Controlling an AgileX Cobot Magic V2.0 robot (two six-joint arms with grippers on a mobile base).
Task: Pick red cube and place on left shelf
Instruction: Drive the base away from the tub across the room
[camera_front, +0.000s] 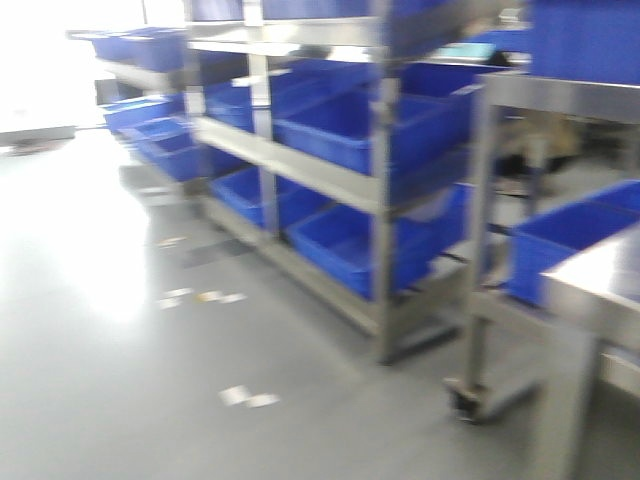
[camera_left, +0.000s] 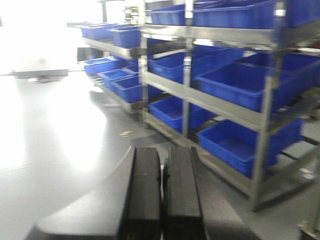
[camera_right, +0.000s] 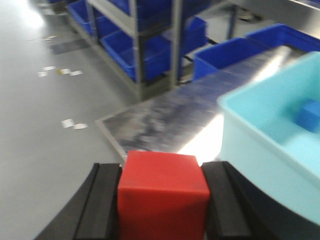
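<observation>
In the right wrist view the red cube (camera_right: 162, 192) fills the bottom centre, and my right gripper (camera_right: 163, 172) is shut on it, a black finger pressed against each side. It hangs above the near edge of a steel table (camera_right: 165, 117). My left gripper (camera_left: 162, 172) is shut, its two black fingers (camera_left: 146, 187) side by side with nothing between them, held over the grey floor. A steel shelf rack (camera_front: 375, 195) loaded with blue bins stands ahead in the front view, and the same shelf rack (camera_left: 265, 125) shows in the left wrist view. Neither gripper shows in the front view.
A pale cyan bin (camera_right: 272, 132) sits on the steel table at right, with a blue cube (camera_right: 308, 116) inside it. Blue bins (camera_front: 350, 130) fill the rack's tiers. A steel table corner (camera_front: 595, 285) and a castor (camera_front: 465, 400) stand at right. White scraps (camera_front: 248, 397) lie on the floor.
</observation>
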